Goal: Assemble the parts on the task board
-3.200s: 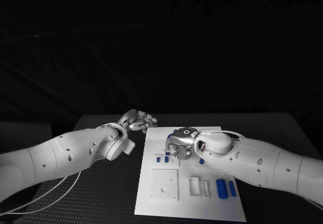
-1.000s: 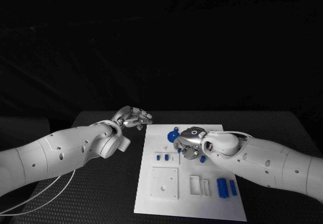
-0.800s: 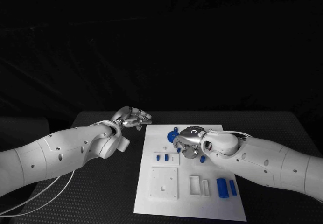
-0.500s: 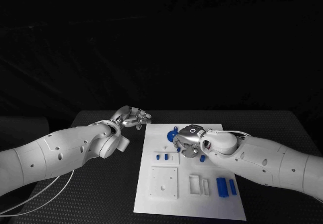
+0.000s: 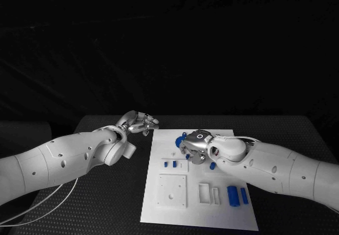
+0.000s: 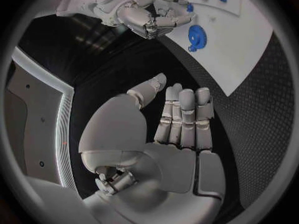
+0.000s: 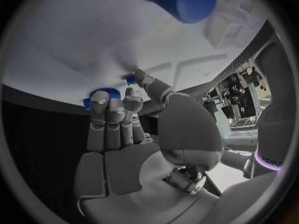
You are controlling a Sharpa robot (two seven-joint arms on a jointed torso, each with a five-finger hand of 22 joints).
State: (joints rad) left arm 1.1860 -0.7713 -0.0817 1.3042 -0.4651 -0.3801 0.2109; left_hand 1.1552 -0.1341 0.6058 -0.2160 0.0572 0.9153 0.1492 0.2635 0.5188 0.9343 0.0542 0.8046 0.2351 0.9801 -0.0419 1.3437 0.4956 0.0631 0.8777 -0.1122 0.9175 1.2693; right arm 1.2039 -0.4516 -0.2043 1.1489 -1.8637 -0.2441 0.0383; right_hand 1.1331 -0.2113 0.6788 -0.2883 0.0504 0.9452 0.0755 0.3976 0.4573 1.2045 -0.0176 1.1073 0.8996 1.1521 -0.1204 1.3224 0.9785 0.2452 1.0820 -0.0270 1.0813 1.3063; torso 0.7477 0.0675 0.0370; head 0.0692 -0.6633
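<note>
Dim scene, black backdrop; wrist views fisheye-warped, nearest blue part blurred.

Right robot hand [image 7: 124,134] over white task board [image 7: 74,64], blue gear [image 7: 102,95] at fingertips

Left hand [image 5: 139,122] part open, fingers partly curled; right hand [image 5: 193,146] lowered, fingers loosely curled, empty.

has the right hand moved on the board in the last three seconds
Yes. The right hand has shifted slightly to the right over the task board, away from the two small blue pegs it hovered by, and is now next to the blue gear.
</note>
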